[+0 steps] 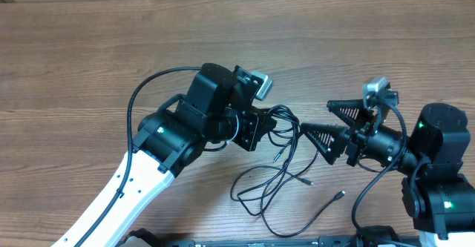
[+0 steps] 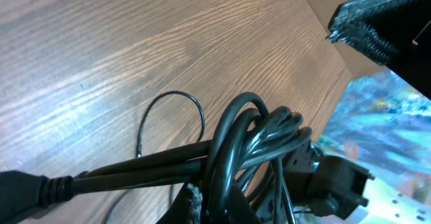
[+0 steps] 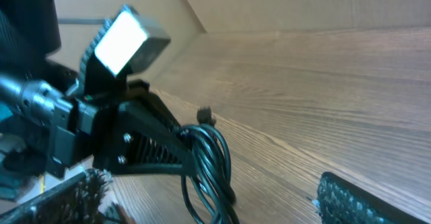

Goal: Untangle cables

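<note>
**Left hand clamped on cable knot, right hand wide open**

Far left: brown wood-grain laminate desk (image 1: pixel 89 47), matte, w/ long streaky grain running across. The left arm rises from the bottom edge as a smooth white tube, then blocky black joints.

The left hand (image 1: pixel 261 128) is clenched tight on the thin black flexible cables (image 1: pixel 286 124), w/ the knotted part in its grip. In the left wrist view the cables (image 2: pixel 249 140) look glossy & round. Several loops are bunched together, & two straighter runs go off left into a ribbed sleeve.

Below the knot, loose strands droop to the desk in long open curves w/ a few crossings. They end in small plug tips. One thin strand w/ its plug trails off toward the right, apart from the rest.

From the right wrist view, the left hand (image 3: pixel 161 153) is black w/ ribbed finger faces. The cables (image 3: pixel 212 160) hang from it as a shiny loop. Above sits a boxy wrist camera (image 3: pixel 124 32) w/ a bright white face.

Right side: the right hand (image 1: pixel 315 116) is released. Its two black triangular fingers, lattice-textured, are spread wide w/ nothing btwn them. The tips sit just beside the knot; can't tell if they touch it. In its own view the fingers (image 3: pixel 363 197) show as knobbly black pads at the bottom corners, well apart.
</note>
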Robot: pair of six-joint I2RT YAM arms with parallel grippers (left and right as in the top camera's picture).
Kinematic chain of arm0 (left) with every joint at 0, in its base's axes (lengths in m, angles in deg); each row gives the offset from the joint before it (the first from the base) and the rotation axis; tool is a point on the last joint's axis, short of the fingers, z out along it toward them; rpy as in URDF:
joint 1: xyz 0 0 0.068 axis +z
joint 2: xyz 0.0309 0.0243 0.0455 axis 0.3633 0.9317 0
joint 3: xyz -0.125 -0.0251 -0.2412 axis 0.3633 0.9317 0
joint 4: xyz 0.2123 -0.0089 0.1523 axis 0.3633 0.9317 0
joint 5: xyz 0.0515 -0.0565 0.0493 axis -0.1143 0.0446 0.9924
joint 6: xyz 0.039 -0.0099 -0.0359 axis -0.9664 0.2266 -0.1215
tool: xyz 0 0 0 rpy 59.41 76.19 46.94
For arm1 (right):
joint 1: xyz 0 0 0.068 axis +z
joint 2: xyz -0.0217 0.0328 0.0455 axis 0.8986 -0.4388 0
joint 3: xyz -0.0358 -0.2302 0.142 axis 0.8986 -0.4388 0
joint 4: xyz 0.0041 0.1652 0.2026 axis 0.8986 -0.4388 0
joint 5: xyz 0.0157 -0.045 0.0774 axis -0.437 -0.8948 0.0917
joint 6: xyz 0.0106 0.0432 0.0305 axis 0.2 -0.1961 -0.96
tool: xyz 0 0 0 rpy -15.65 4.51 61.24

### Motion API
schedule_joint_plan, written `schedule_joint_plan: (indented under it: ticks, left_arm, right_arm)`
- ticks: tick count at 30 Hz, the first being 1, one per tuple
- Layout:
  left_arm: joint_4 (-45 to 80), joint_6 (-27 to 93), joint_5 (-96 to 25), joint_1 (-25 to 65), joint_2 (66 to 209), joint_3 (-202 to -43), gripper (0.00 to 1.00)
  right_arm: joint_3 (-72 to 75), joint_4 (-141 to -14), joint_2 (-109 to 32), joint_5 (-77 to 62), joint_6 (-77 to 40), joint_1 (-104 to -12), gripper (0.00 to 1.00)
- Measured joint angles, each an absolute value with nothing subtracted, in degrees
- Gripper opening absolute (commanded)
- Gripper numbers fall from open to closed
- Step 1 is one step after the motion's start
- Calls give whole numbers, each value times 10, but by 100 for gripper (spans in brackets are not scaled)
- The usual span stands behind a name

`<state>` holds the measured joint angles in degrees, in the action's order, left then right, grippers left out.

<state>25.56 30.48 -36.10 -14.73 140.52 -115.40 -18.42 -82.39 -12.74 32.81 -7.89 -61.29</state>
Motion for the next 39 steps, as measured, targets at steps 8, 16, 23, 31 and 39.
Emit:
schedule_joint_plan:
  ticks: [8,16,23,31,39]
  left_arm:
    - [214,259,-408,-147,1405,-1154,4]
    - [211,251,-434,-147,1405,-1154,4]
    - [199,257,-438,-147,1405,-1154,4]
    - [188,265,-441,-164,1405,-1154,4]
    - [194,275,-426,-166,1406,-1154,4]
  right_arm:
    - [-184,-880,-127,332,24,-613,77]
    - [-184,-888,-127,333,67,-613,71]
    - [-184,-893,-127,333,76,-613,48]
    - [-184,-895,-127,335,78,-613,4]
    - [-184,-896,-127,302,48,-609,4]
